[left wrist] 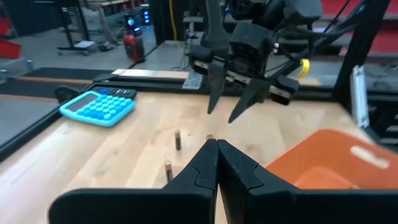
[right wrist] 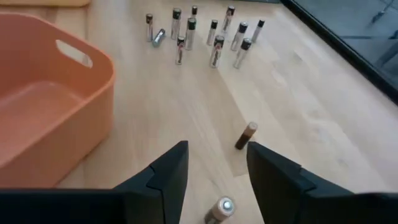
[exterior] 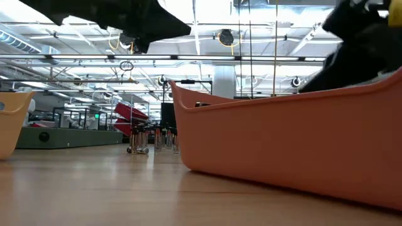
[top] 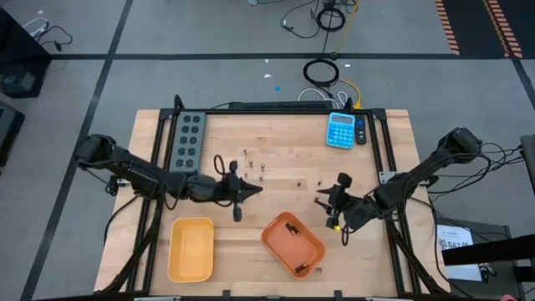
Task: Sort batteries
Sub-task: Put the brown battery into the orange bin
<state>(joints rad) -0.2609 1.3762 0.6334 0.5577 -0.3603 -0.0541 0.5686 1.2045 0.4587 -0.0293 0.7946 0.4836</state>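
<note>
Several small batteries stand upright in a cluster on the wooden table, also visible as the cluster in the high view. Two more batteries stand apart, right in front of my right gripper. That gripper is open, hovers above the table beside the orange tray and points toward the cluster. My left gripper is shut, with nothing visible between its fingers. It hovers near the table's middle, facing the right gripper. Three single batteries stand beyond it.
A yellow tray sits near the table's near edge, left of the orange tray, which holds a few small dark things. A blue calculator lies along the far edge and a grey power strip along the left edge.
</note>
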